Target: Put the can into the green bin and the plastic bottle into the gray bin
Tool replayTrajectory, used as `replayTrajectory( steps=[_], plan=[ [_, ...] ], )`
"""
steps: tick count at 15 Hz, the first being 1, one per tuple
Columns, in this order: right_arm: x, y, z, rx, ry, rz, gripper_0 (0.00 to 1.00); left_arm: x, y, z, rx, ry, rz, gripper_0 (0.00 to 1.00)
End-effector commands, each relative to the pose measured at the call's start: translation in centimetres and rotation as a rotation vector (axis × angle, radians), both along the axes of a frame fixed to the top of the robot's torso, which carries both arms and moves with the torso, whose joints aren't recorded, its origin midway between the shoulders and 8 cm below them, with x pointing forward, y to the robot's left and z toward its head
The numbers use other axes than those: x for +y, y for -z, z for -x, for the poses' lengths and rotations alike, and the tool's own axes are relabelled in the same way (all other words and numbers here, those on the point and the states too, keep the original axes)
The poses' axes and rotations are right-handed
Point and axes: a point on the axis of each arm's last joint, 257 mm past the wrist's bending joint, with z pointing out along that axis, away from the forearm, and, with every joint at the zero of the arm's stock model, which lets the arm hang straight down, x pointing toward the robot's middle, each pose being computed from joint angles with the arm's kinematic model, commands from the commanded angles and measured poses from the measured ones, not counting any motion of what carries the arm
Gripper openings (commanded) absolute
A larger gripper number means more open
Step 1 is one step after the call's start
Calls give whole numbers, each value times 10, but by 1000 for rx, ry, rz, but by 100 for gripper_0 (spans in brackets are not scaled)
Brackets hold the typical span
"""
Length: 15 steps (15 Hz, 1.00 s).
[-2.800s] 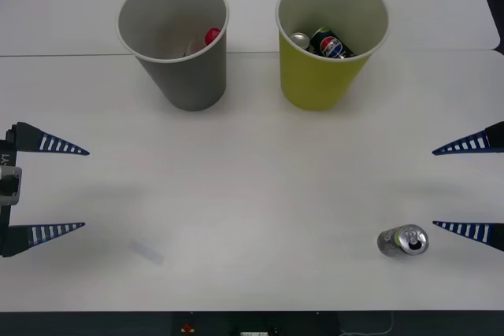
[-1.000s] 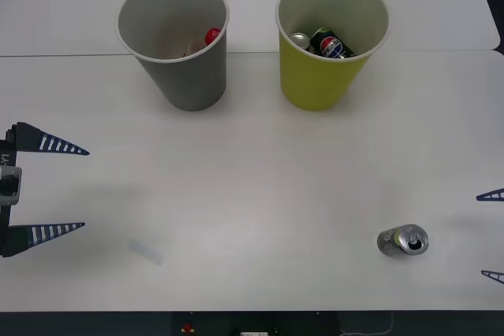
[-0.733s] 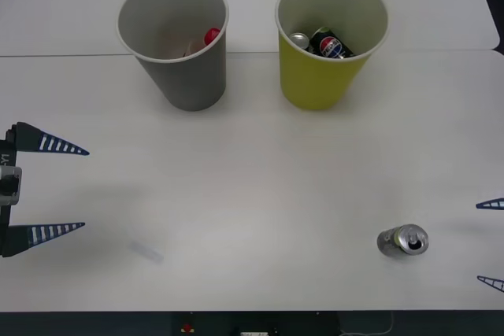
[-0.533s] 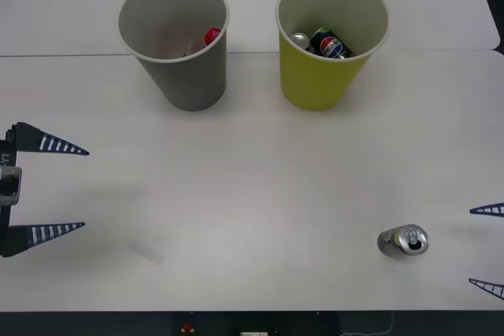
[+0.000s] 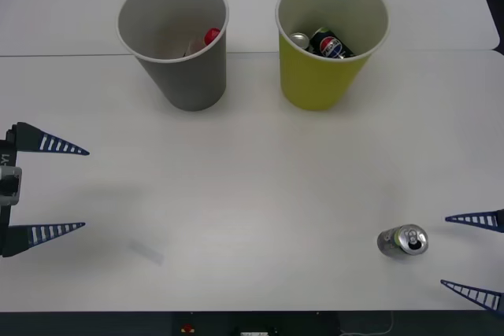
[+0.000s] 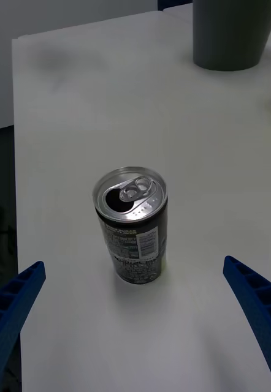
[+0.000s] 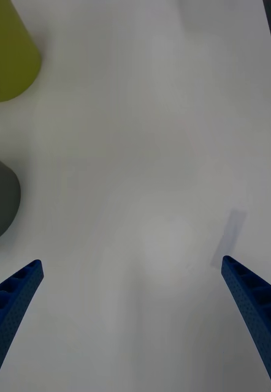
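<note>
**Right gripper lines up on the can**

The can [image 5: 402,241] stands upright near the tabletop's [image 5: 252,194] front right corner. The right gripper [image 5: 471,258] sits just beside it at the right edge, fingers spread wide and empty. The left gripper [image 5: 49,190] waits open at the left edge. The step looks like the approach; next, the fingers must straddle the can, close, then carry it to the green bin [image 5: 331,41] at the back.

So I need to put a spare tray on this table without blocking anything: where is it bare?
The wide middle is free, between the gray bin and green bin at the back and the front edge. The left gripper borders it. It is crowded at front right, where the open right gripper flanks the can.
</note>
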Motion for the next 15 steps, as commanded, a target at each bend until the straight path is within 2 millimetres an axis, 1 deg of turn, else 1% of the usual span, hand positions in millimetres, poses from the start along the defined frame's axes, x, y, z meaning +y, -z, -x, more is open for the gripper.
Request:
replayTrajectory(
  steps=[1, 4, 8, 11, 13, 15],
  plan=[
    [11, 11, -11, 0, 22, -24, 100, 0, 0, 0, 0, 0, 0, 100],
    [23, 19, -25, -12, 47, -30, 100, 0, 0, 0, 0, 0, 0, 100],
    [50, 33, -39, -10, 57, -45, 100, 0, 0, 0, 0, 0, 0, 100],
    [69, 39, -47, -9, 55, -58, 100, 0, 0, 0, 0, 0, 0, 100],
    [74, 39, -50, -11, 52, -63, 100, 0, 0, 0, 0, 0, 0, 100],
    [75, 39, -50, -13, 49, -63, 100, 0, 0, 0, 0, 0, 0, 100]
  ],
)
